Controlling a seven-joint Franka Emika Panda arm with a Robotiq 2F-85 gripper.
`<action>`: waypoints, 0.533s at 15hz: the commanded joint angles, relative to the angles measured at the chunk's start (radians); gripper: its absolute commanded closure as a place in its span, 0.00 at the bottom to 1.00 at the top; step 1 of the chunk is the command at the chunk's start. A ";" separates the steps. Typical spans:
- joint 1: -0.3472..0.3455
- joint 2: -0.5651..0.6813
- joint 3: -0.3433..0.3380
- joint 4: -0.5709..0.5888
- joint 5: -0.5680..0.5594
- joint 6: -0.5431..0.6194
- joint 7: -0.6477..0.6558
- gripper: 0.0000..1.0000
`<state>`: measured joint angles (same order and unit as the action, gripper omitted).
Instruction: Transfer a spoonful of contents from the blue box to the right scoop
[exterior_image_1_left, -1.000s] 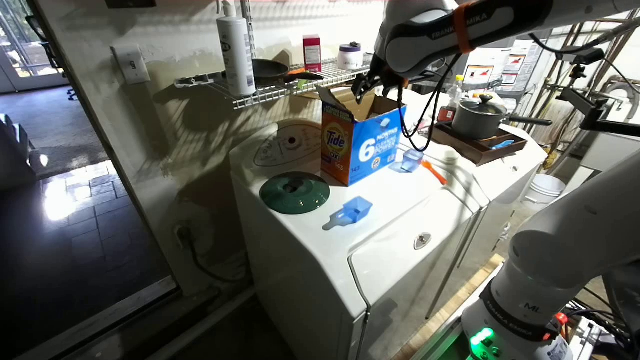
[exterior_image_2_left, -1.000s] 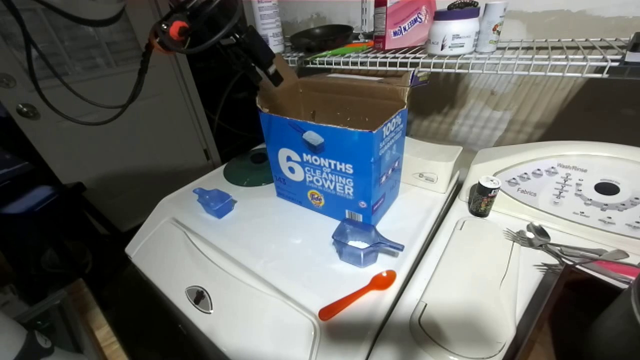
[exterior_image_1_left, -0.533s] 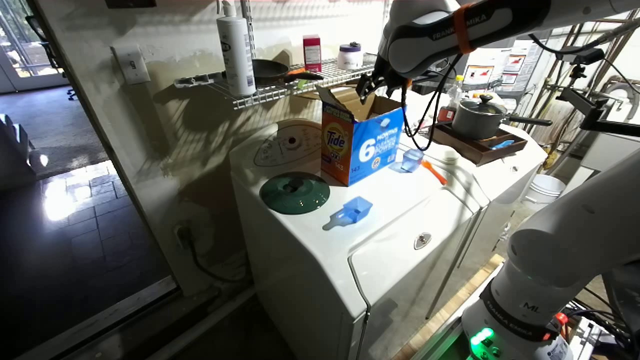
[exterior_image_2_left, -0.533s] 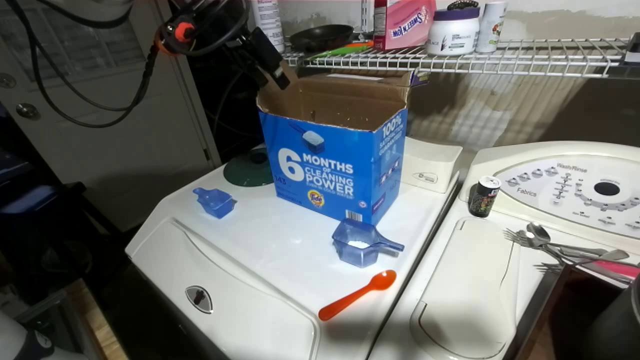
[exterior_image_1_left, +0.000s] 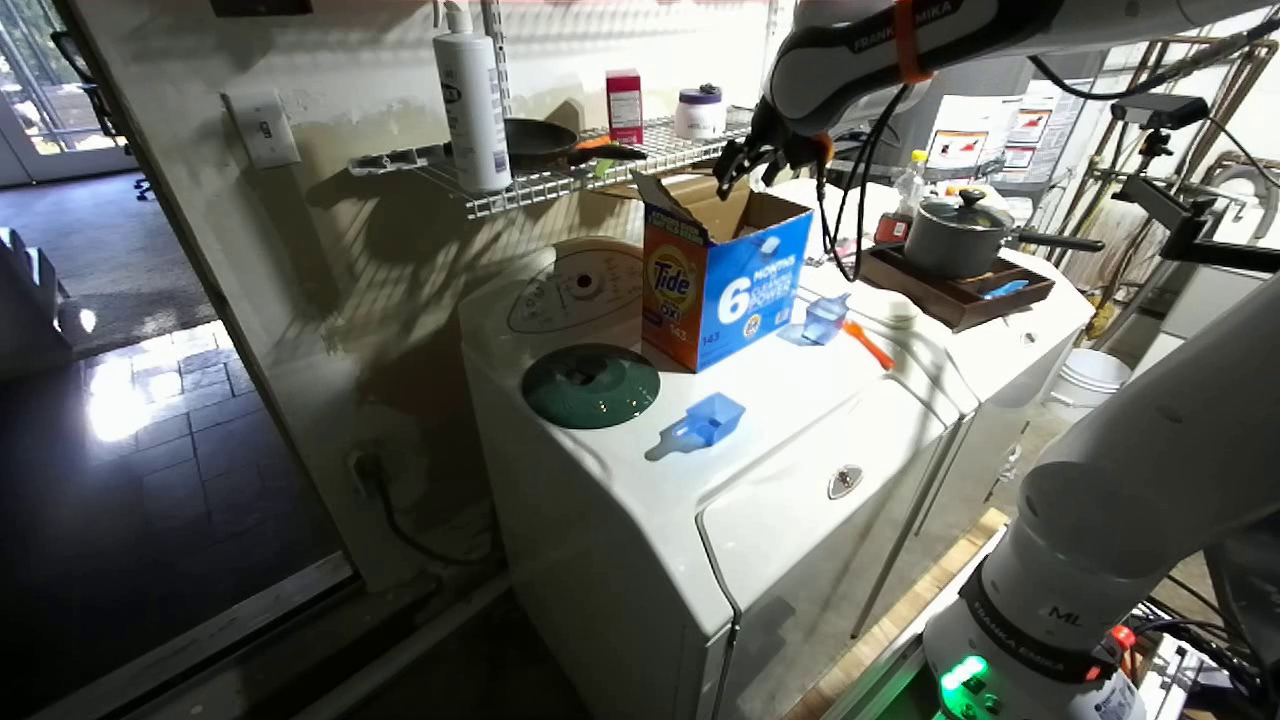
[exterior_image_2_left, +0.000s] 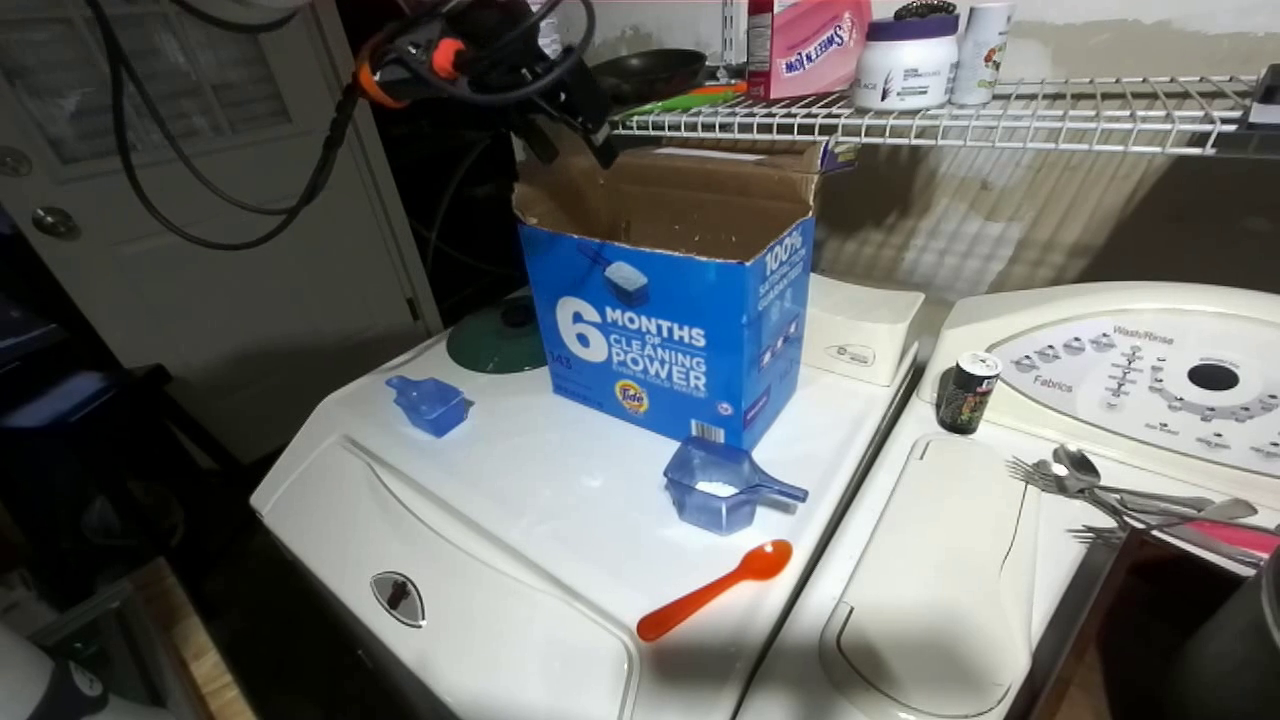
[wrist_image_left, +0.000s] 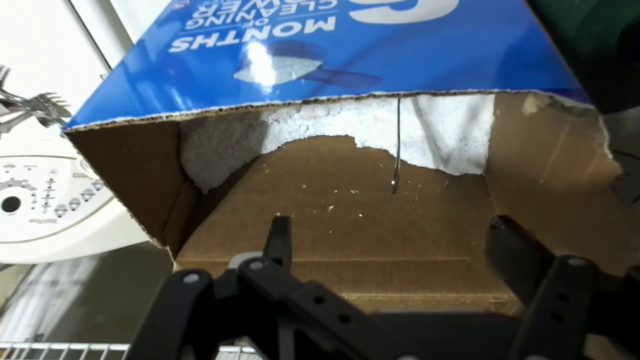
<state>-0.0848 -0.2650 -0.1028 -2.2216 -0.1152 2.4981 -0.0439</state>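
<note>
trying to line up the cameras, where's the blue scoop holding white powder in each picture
In an exterior view: the powder scoop lies right of centre, just left of the orange spoon.
In an exterior view: the powder scoop lies below and right of centre, just above the orange spoon.
In the wrist view: not in it; only a printed scoop shows on the Tide carton.
Shared landmark: that blue Tide carton, in all three.

Gripper (exterior_image_1_left: 745, 184) over open top of Tide box (exterior_image_1_left: 725, 285), jaws apart; box upright on white laundry machine (exterior_image_1_left: 775, 400). Paler blue scoop (exterior_image_1_left: 825, 321) just beside box, orange spoon (exterior_image_1_left: 870, 345) near it. Brighter blue scoop (exterior_image_1_left: 717, 419) near green lid (exterior_image_1_left: 605, 400), same machine. Covered gray saucepan (exterior_image_1_left: 953, 240) in brown tray (exterior_image_1_left: 912, 298) on next machine (exterior_image_1_left: 1058, 312). Wire shelf (exterior_image_1_left: 675, 150) at wall: frying pan (exterior_image_1_left: 540, 142), white pump bottle (exterior_image_1_left: 472, 110).
</note>
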 joint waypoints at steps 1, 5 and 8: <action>0.059 0.103 -0.065 0.112 0.179 -0.039 -0.239 0.00; 0.056 0.182 -0.065 0.216 0.268 -0.129 -0.369 0.00; 0.040 0.236 -0.048 0.289 0.256 -0.242 -0.371 0.00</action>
<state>-0.0371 -0.1034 -0.1584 -2.0381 0.1170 2.3650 -0.3798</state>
